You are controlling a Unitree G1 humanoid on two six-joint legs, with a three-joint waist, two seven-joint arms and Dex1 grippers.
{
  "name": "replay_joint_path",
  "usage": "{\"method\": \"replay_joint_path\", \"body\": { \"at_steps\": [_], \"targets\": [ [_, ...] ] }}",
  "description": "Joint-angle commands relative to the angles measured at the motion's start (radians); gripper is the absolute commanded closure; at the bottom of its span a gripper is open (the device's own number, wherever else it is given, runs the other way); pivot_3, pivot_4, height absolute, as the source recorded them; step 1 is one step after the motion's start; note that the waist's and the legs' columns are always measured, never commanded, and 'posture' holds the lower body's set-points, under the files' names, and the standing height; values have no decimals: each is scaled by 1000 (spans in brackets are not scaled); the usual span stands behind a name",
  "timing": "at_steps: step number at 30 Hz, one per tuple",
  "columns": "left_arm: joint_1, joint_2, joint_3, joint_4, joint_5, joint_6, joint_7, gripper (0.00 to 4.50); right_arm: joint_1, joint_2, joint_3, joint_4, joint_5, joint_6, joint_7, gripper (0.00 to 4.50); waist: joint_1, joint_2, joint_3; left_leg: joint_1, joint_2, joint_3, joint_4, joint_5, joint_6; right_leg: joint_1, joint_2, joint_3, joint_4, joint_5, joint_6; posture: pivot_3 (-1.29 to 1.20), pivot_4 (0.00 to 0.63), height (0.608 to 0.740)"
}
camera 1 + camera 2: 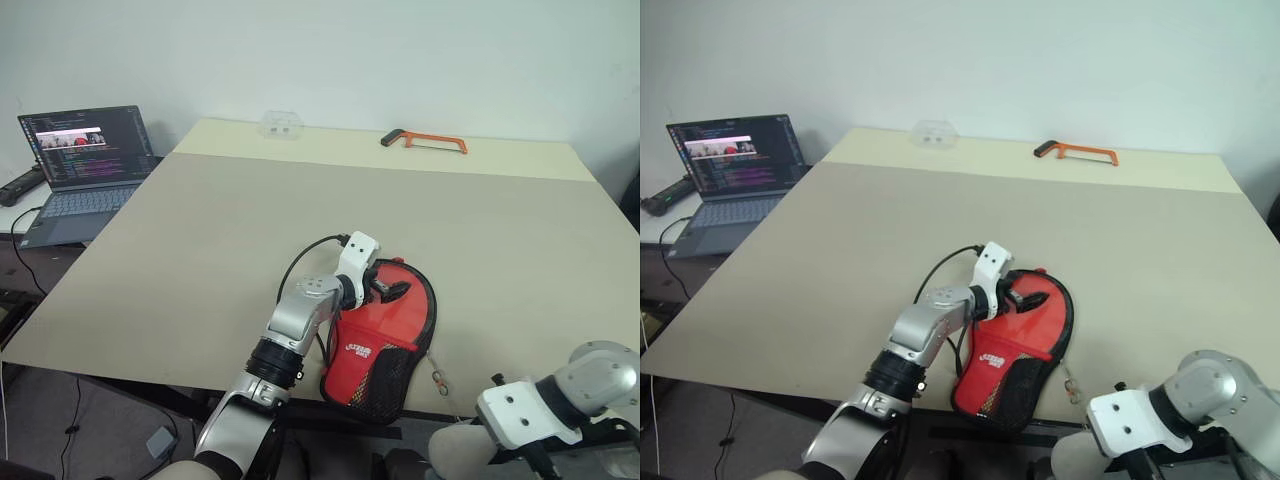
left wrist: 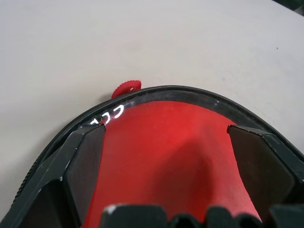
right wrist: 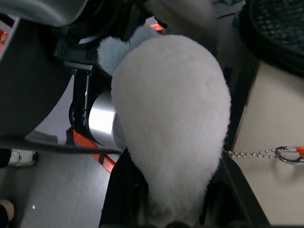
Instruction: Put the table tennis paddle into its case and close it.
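The case (image 1: pixel 372 352) lies red side up at the table's front edge, white logo and black mesh pocket toward me, its narrow end hanging over the edge. My left gripper (image 1: pixel 386 290) is open over the case's round end, its two black fingers (image 2: pixel 83 159) straddling the red fabric just inside the black zip rim. A small red ribbed tab (image 2: pixel 126 88) pokes out past that rim. The table tennis paddle is hidden. My right gripper (image 1: pixel 535 455) hangs low at the right, below the table's front edge and away from the case.
A small chain with a metal clasp (image 1: pixel 438 378) lies on the table (image 1: pixel 200 240) beside the case. An orange-framed hacksaw (image 1: pixel 425 140) and a clear plastic box (image 1: pixel 281 123) sit at the far edge. An open laptop (image 1: pixel 85 165) stands off the table's left side.
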Motion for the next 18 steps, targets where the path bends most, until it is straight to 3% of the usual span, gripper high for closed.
{"method": "replay_joint_path", "body": {
  "at_steps": [1, 9, 17, 18],
  "targets": [
    [15, 13, -7, 5, 9, 25, -4, 0, -66, 25, 33, 67, -18, -7, 50, 3857, -3, 0, 0, 0, 0, 0, 0, 0, 0, 0, 0, 0, 0, 0, 0, 0, 150, 740],
    [17, 30, 8, -16, -6, 16, -16, 0, -219, 57, -48, 208, 67, 12, 107, 3954, -7, 0, 0, 1, 0, -1, 1, 0, 0, 0, 0, 0, 3, 0, 0, 0, 150, 740],
    [22, 33, 15, -83, -46, -19, -85, 0, -312, 93, -36, 405, 0, -45, 102, 3954, -7, 0, 0, 1, 0, -1, 1, 0, 0, 0, 0, 1, 4, 0, 0, 0, 150, 740],
    [24, 44, 17, -106, -57, -27, -110, 0, -307, 80, -31, 417, -7, -54, 123, 3604, -7, 0, 1, 1, 0, -1, 1, 0, 0, 0, 0, 1, 4, 0, 0, 0, 150, 740]
  ]
}}
